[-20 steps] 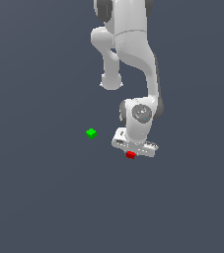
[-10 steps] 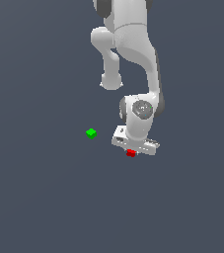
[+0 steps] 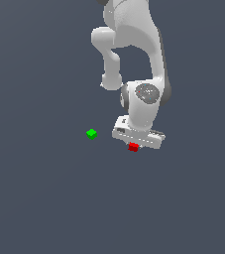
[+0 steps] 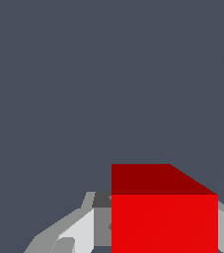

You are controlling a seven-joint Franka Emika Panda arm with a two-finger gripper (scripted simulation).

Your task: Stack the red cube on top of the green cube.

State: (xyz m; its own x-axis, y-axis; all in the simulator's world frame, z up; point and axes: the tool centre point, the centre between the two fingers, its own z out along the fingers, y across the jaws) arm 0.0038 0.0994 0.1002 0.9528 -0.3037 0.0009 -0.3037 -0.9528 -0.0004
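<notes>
One green cube (image 3: 91, 133) appears only outside; wrist shows red cube (image 4: 164, 217).

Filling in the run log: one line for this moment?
phase: lifting | gripper: around red cube | green cube: apart, uncovered | stack: not done

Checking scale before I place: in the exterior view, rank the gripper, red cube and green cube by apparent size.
1. Gripper, by far the largest.
2. Red cube and green cube look about equal; no ranking between them.
</notes>
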